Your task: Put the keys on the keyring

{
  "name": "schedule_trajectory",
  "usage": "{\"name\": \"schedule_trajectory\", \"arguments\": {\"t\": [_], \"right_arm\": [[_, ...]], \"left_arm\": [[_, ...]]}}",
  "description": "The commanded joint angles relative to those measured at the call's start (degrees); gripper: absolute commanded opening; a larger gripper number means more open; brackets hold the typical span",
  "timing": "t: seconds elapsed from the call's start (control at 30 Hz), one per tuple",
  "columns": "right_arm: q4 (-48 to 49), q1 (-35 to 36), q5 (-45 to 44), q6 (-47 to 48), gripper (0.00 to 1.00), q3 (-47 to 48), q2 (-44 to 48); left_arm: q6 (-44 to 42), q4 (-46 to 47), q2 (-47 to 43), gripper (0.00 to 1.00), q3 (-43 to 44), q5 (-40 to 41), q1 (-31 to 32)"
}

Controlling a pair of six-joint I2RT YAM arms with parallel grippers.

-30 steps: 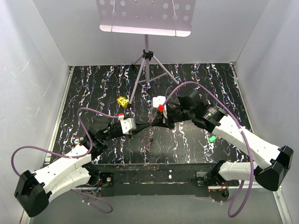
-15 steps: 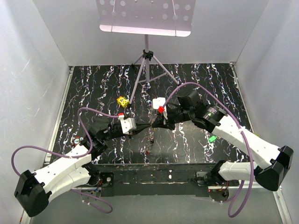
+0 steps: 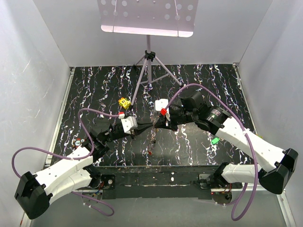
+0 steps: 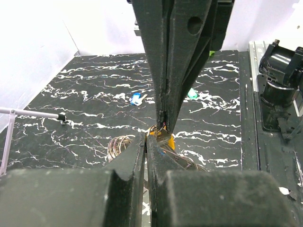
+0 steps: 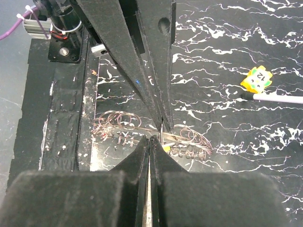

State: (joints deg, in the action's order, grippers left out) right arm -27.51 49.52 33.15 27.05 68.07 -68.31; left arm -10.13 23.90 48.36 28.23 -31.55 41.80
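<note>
Orange-headed small silvery key (image 4: pixel 161 137) sits right where both arms' tips meet, over the black marbled table (image 3: pixel 203 80), by the middle of its near edge. We see the left gripper (image 4: pixel 146 142) and right gripper (image 5: pixel 150 141) both clenched. Can't tell which one pinches it. The spiky copper wire keyring (image 5: pixel 118 124) is just under them.

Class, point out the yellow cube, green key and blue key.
yellow cube (image 5: pixel 256 79): right wrist view, its marked face.
green key (image 3: pixel 215 140): top view, its plastic head.
blue key (image 4: pixel 136 99): left wrist view, its head.
</note>
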Motion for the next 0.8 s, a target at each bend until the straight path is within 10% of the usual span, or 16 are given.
{"name": "schedule_trajectory", "arguments": {"t": [0.0, 0.77], "right_arm": [[0.1, 0.3, -0.5, 0.0, 0.01, -0.6, 1.9], [5.8, 1.5, -1.5, -3.7, 0.03, -4.9, 4.6]], "left_arm": [[3.3, 6.3, 0.2, 0.0, 1.9, 5.3, -0.1], [19.0, 19.4, 3.7, 0.0, -1.1, 11.8, -0.4]]}}
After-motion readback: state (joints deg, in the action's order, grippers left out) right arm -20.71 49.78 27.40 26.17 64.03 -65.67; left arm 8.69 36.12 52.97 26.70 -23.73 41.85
